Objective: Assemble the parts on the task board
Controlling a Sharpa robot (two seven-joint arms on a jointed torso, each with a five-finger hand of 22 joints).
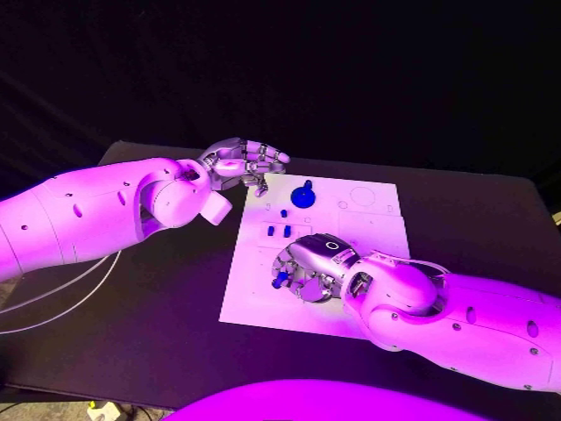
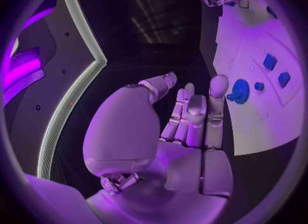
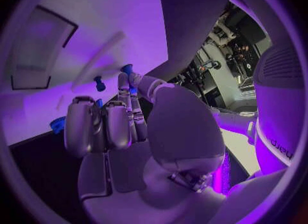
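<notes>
The white task board (image 1: pixel 357 219) lies in the middle of the black table. A blue gear (image 1: pixel 305 196) stands near its far edge, with small blue parts (image 1: pixel 275 231) just nearer; the gear (image 2: pixel 241 90) and two square blue parts (image 2: pixel 270 61) also show in the left wrist view. My right hand (image 1: pixel 312 263) hangs over the board's near left area and pinches a small blue part (image 3: pixel 127 70) between thumb and fingertip; the part (image 1: pixel 280 279) peeks out beside the fingers. My left hand (image 1: pixel 243 162) hovers at the board's far left corner, fingers loosely bent, holding nothing.
A blue peg (image 3: pixel 100 84) is held at my right hand's fingertips. Black table (image 1: pixel 142 324) surrounds the board on all sides. White cables (image 1: pixel 53 298) trail along the table's left side under my left arm.
</notes>
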